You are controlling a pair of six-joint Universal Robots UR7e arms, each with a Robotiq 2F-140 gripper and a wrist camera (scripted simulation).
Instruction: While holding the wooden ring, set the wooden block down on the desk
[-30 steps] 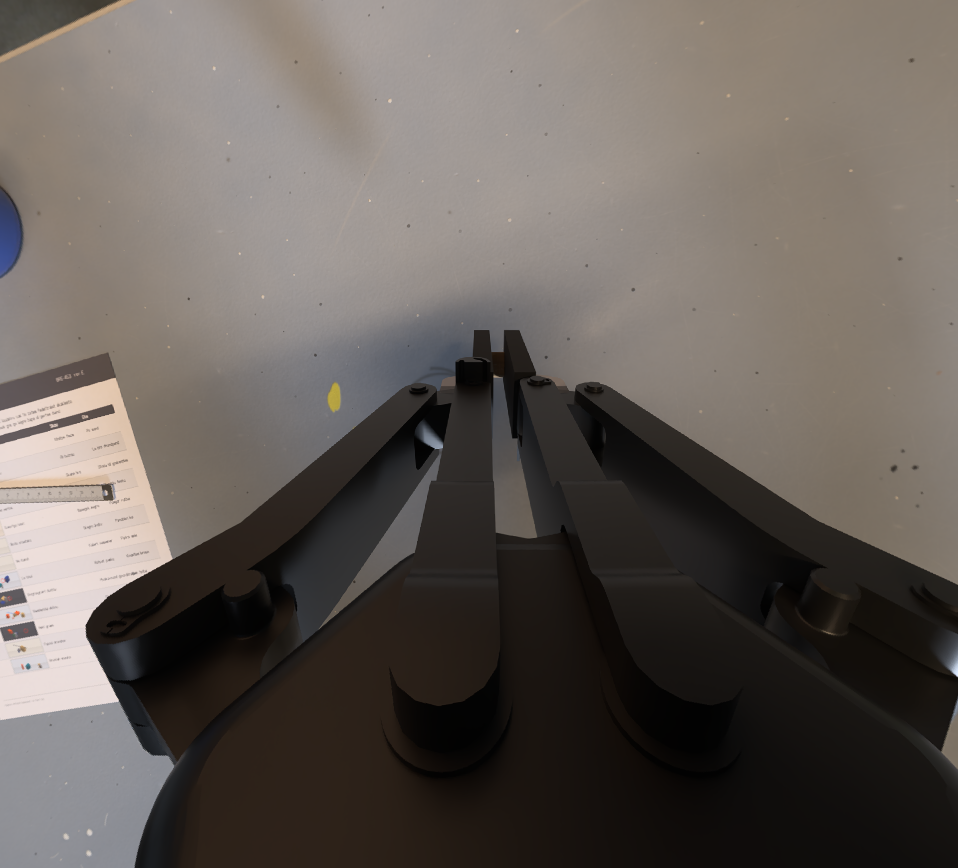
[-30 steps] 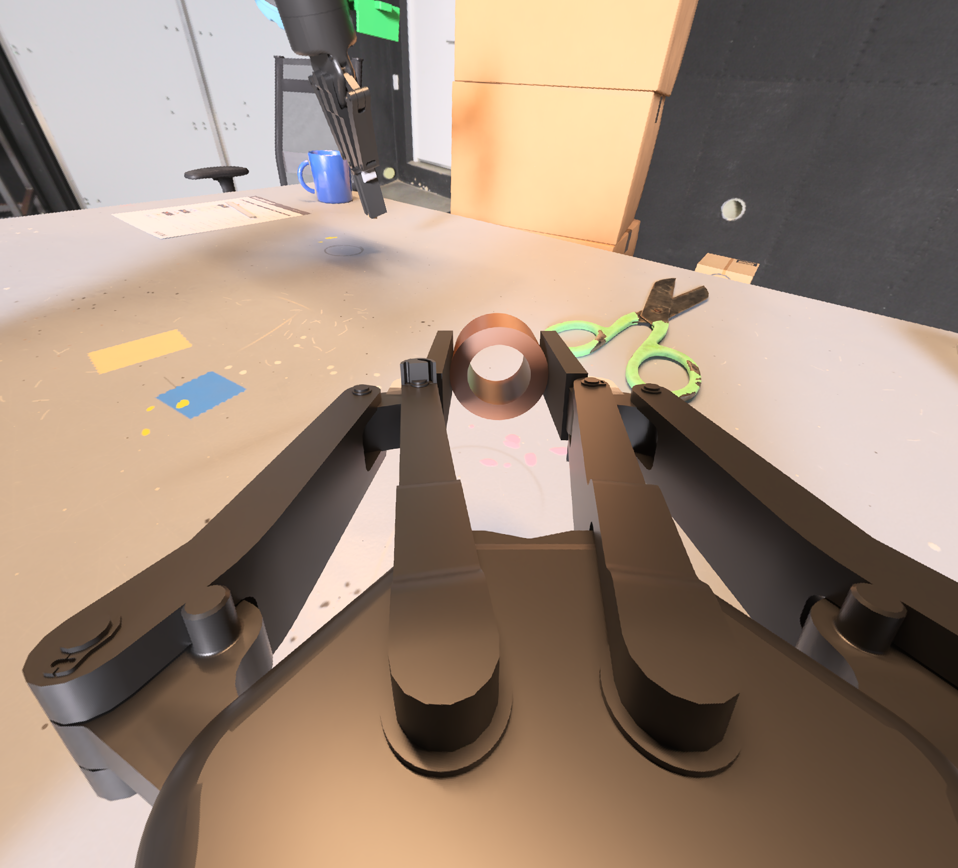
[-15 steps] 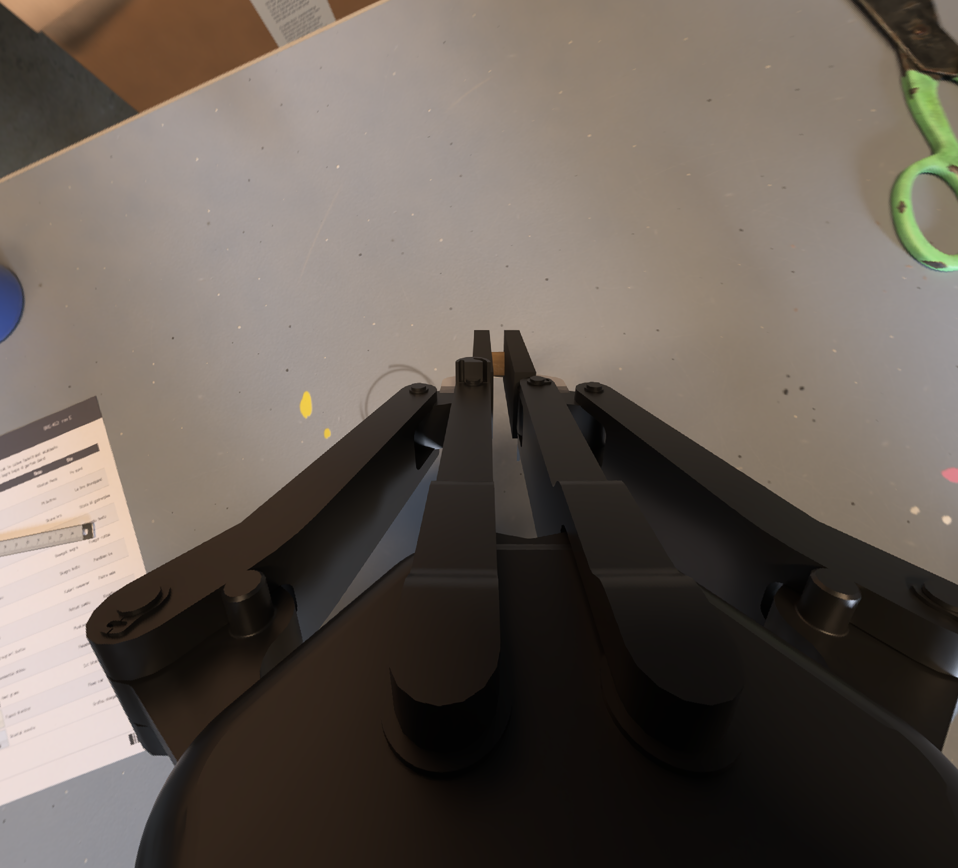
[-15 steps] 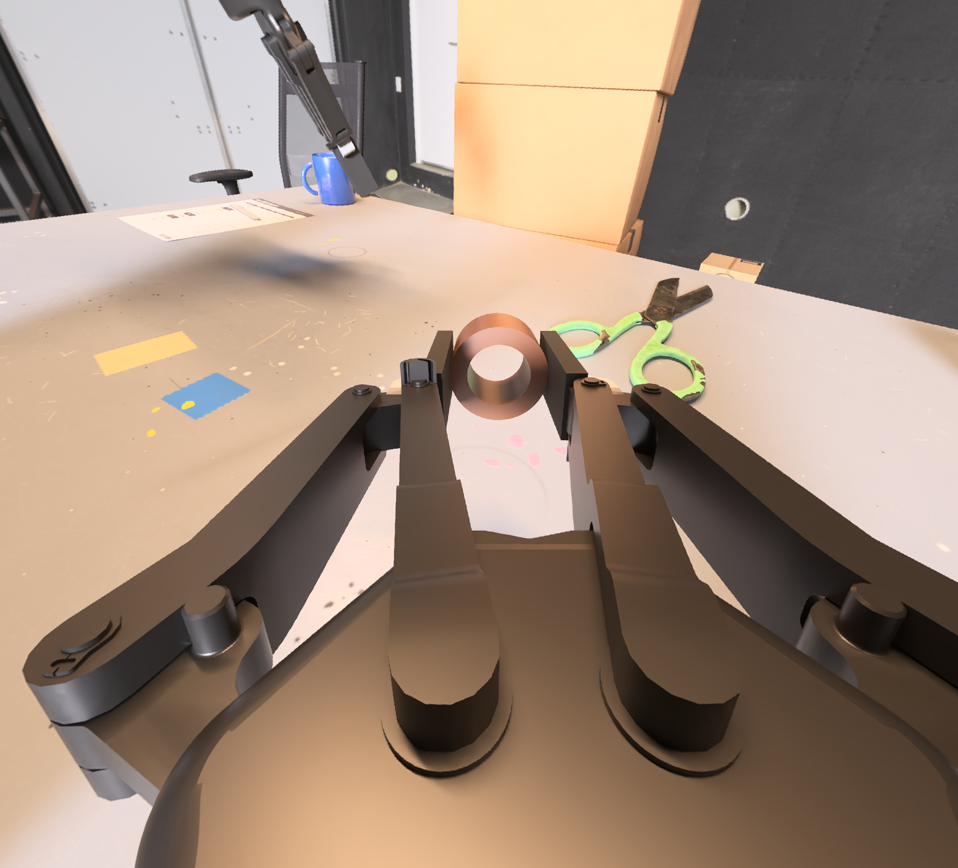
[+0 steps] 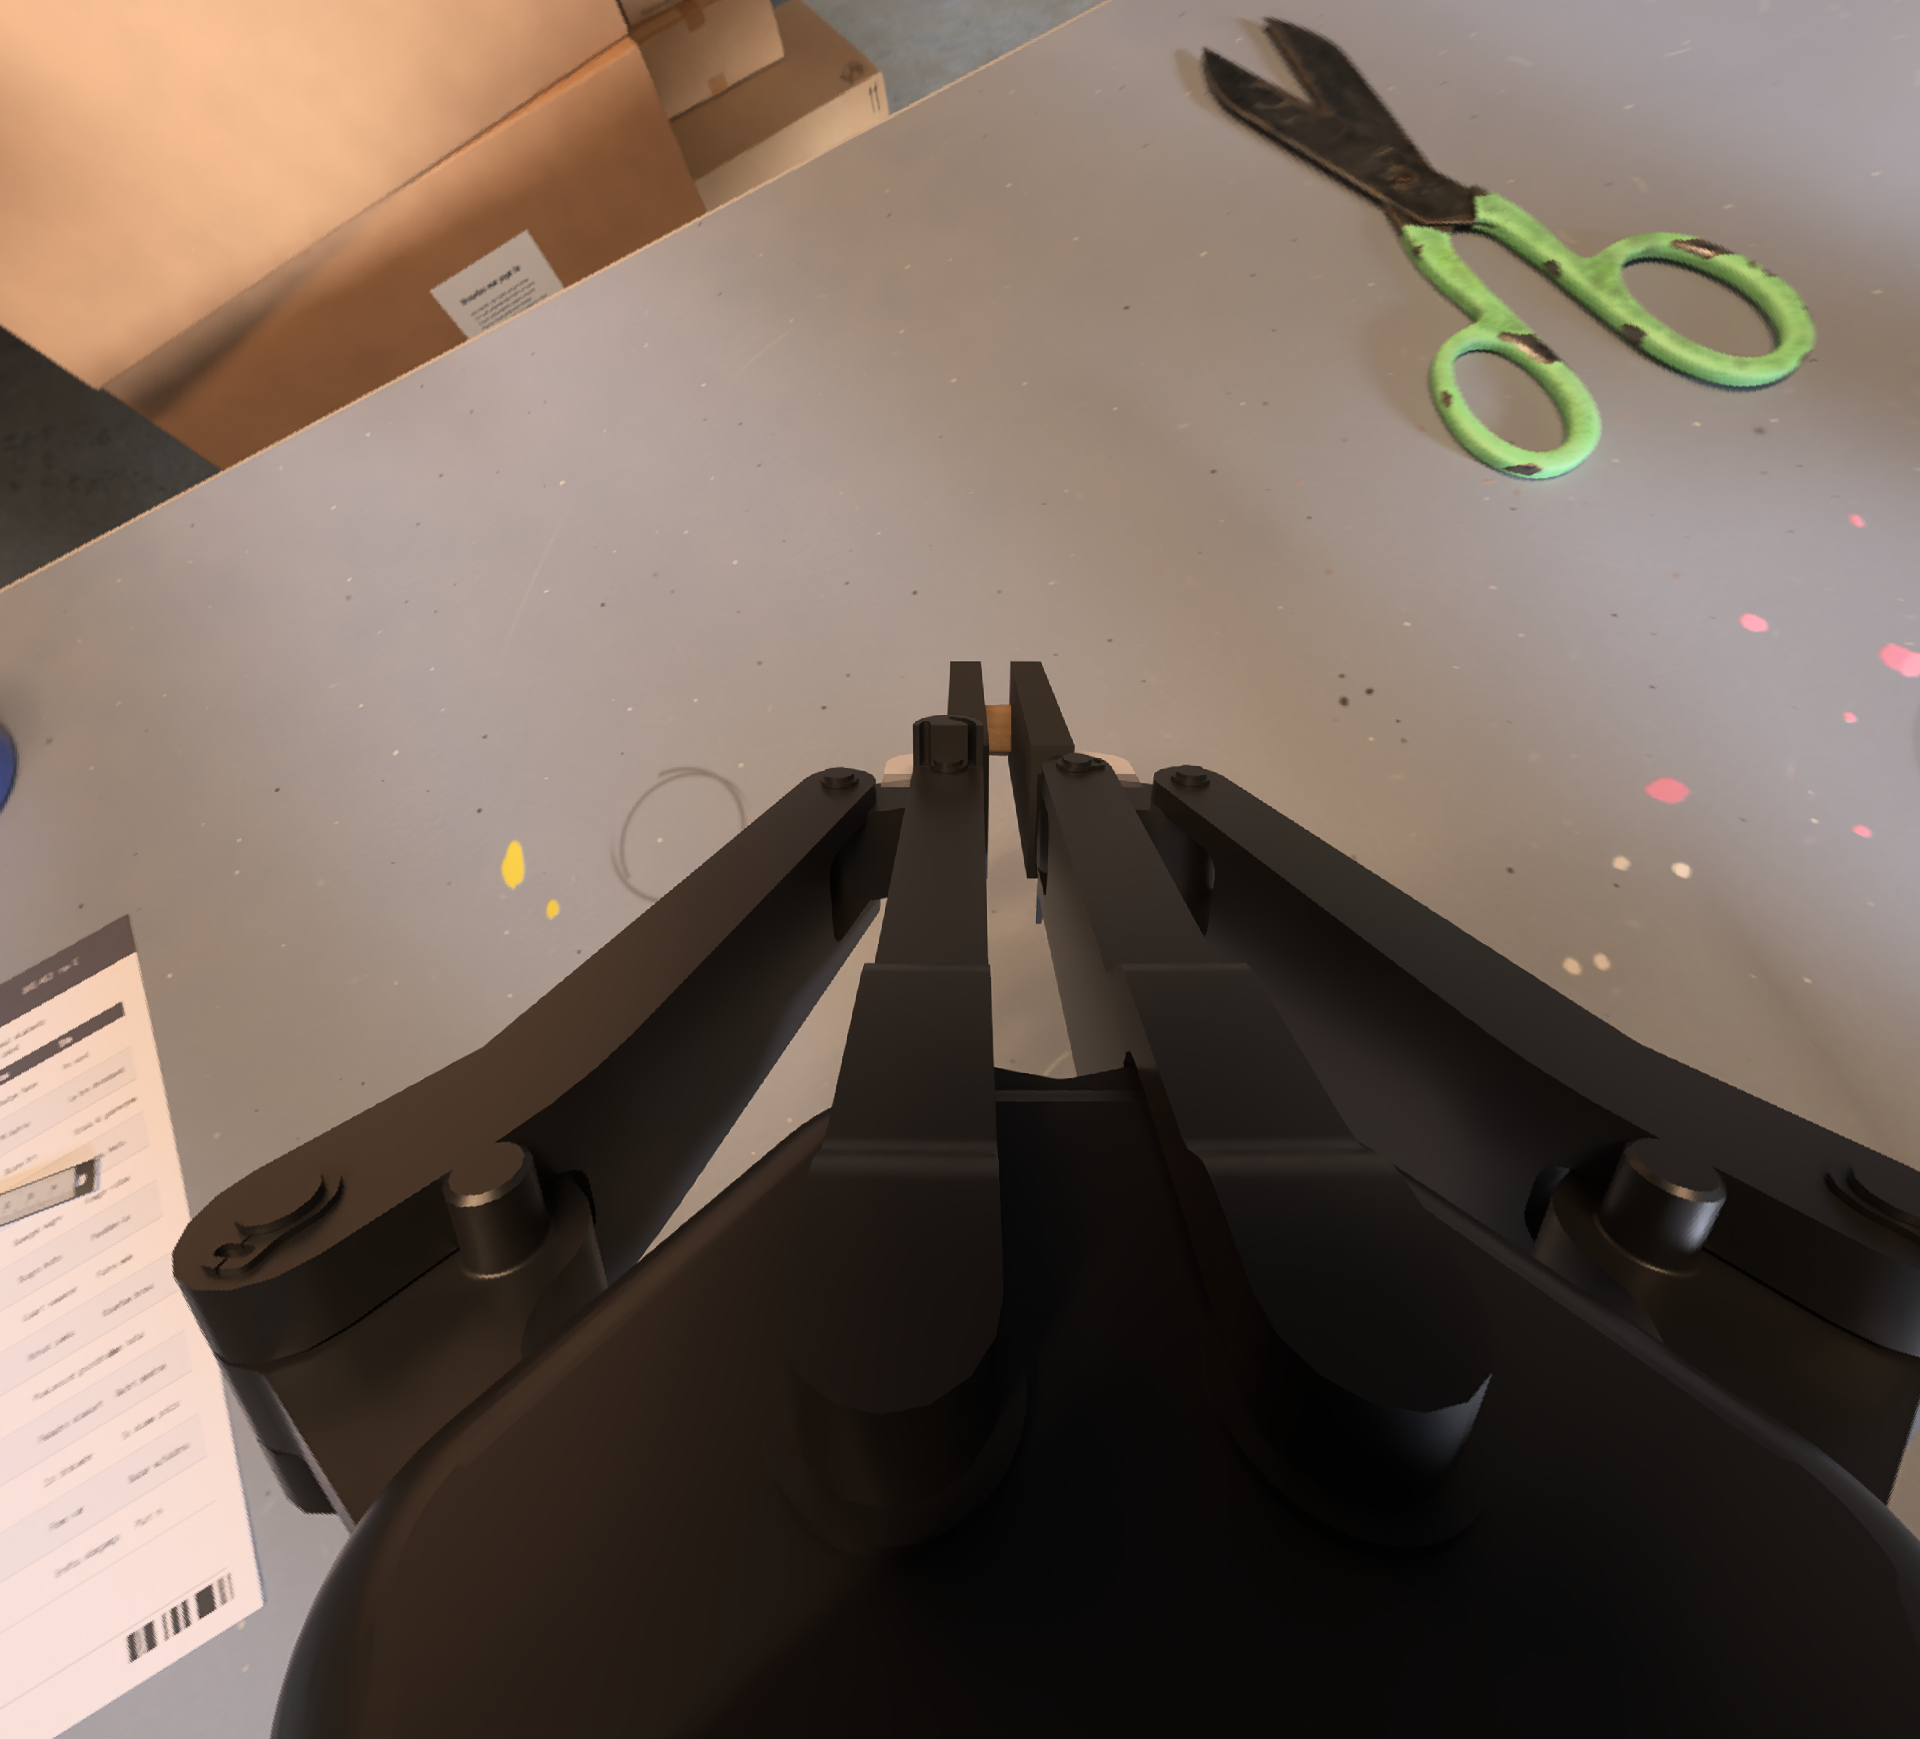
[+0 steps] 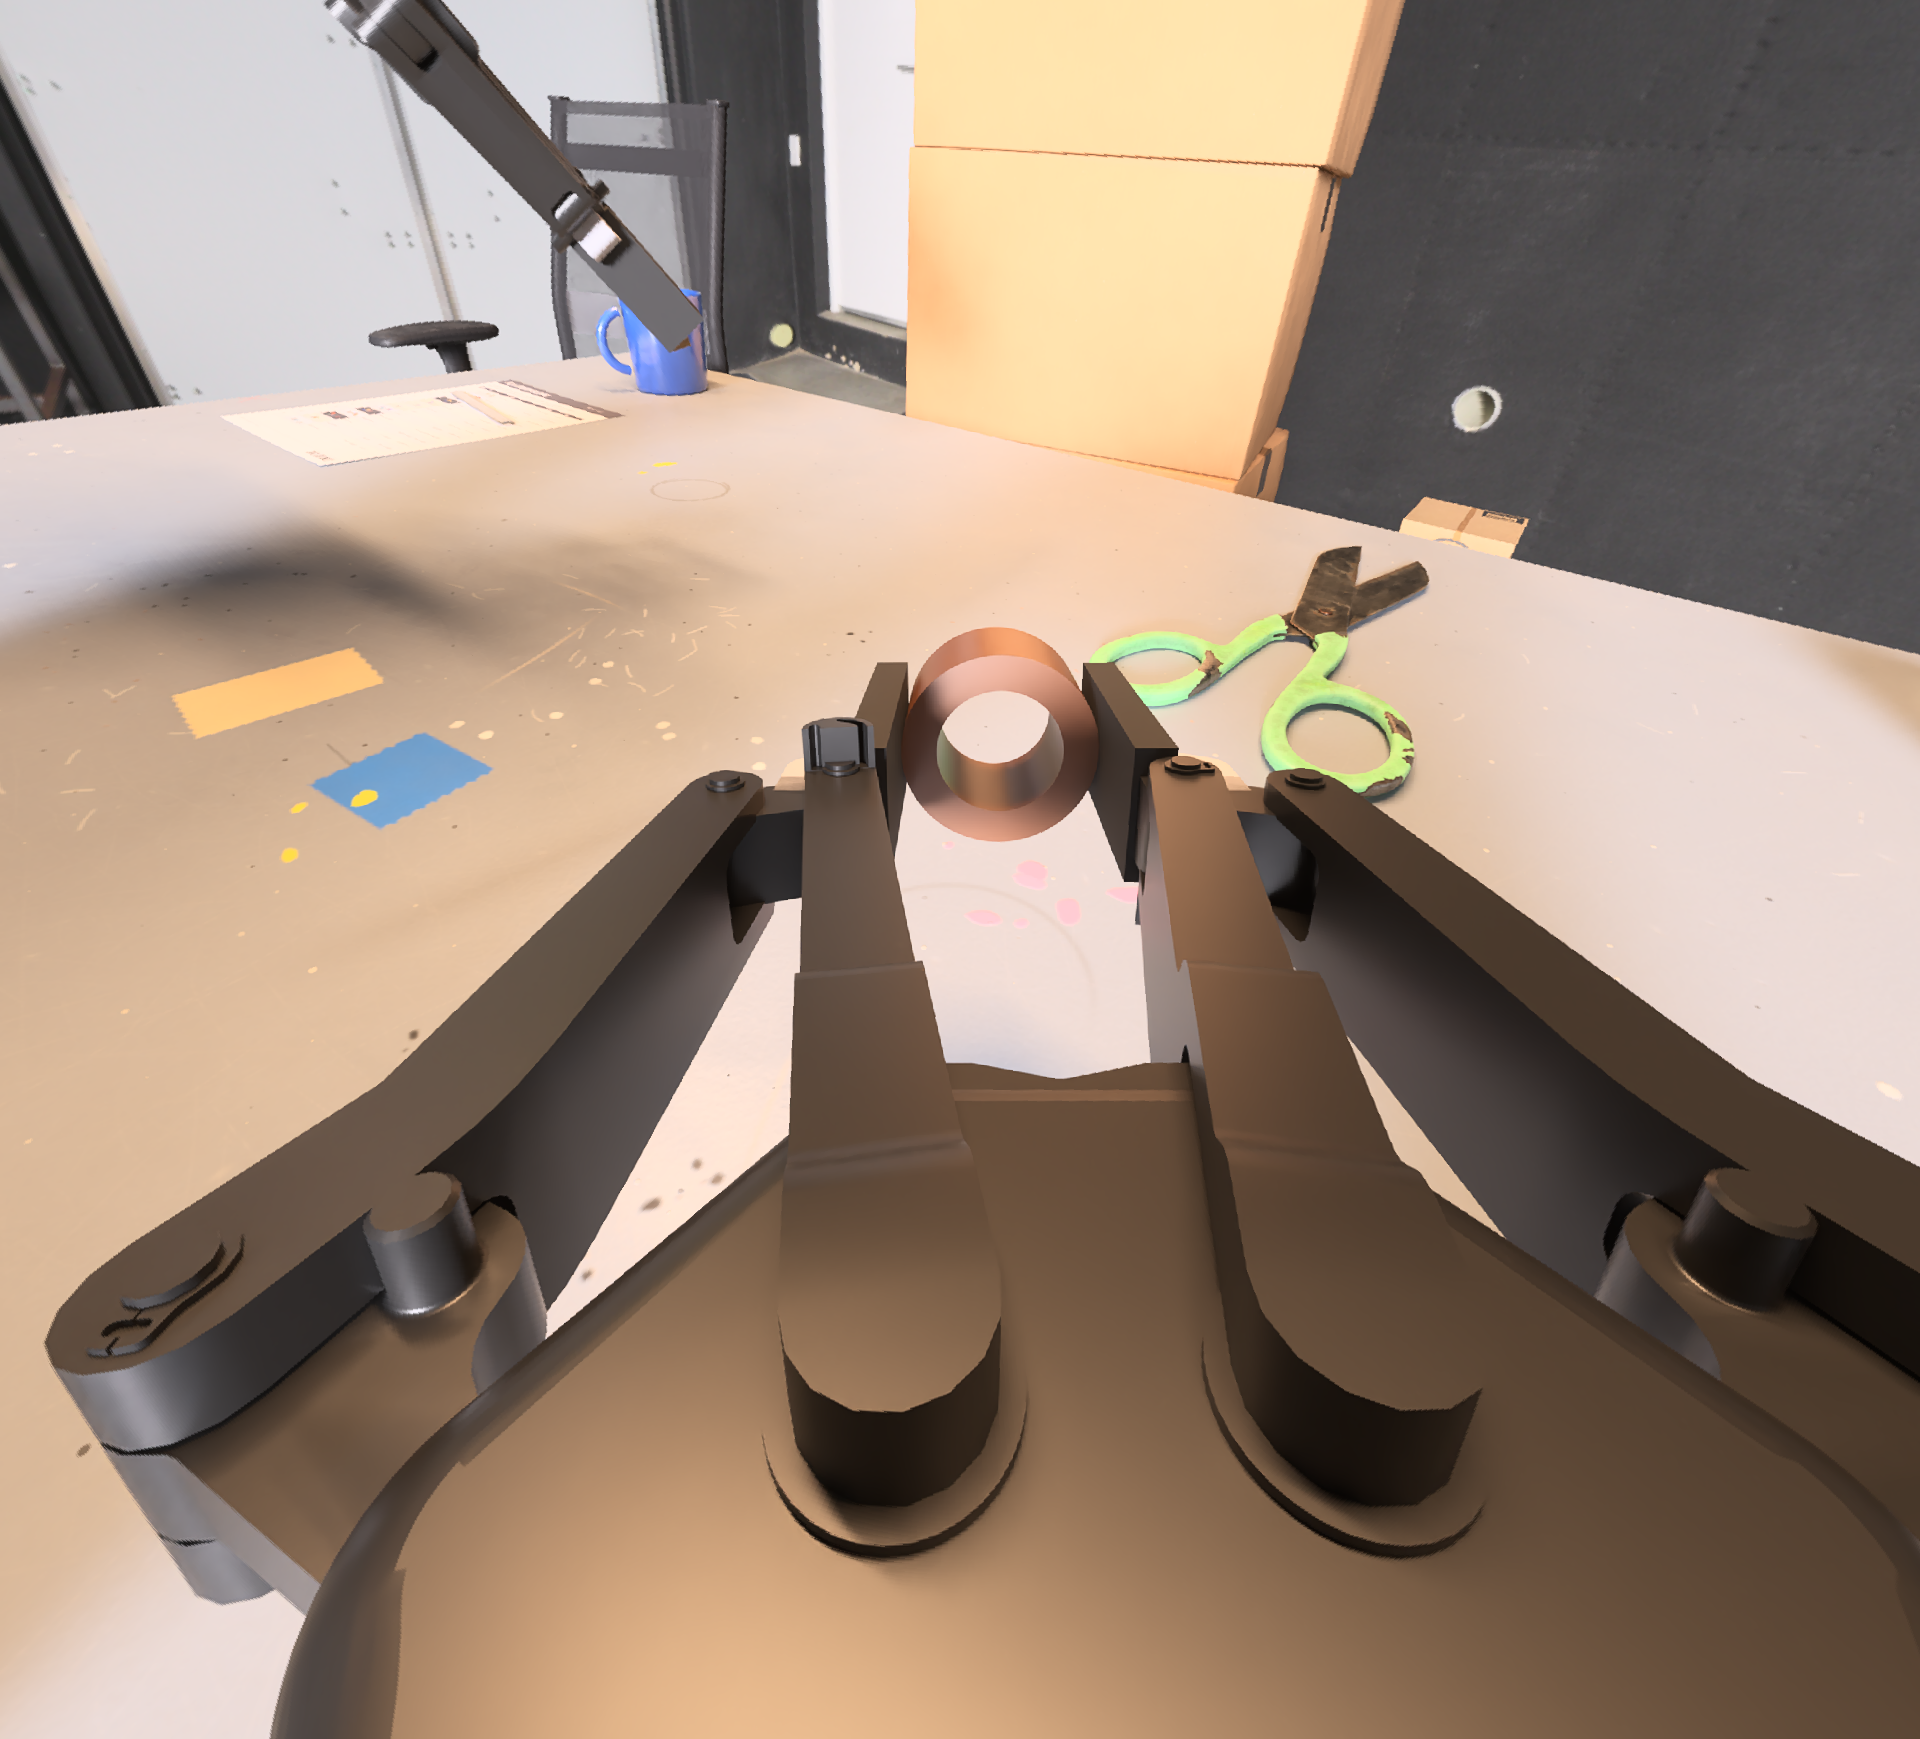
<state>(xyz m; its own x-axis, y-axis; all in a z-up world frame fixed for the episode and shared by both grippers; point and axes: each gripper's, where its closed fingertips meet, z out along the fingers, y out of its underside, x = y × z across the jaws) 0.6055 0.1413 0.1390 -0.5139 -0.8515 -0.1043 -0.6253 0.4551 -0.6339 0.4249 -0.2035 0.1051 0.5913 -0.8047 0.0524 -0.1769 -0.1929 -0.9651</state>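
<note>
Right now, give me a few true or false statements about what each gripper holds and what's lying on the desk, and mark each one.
1. The right gripper is shut on the wooden ring. True.
2. The left gripper is open and empty. False: it is shut on a small wooden block.
3. The scissors have red handles. False: the handles are green.
4. A blue mug stands at the far end of the desk. True.
5. The ring lies flat on the desk. False: it is held above it.

Wooden ring (image 6: 995, 733) upright; wooden block (image 5: 998, 727) (mostly hidden) gripped.
</note>
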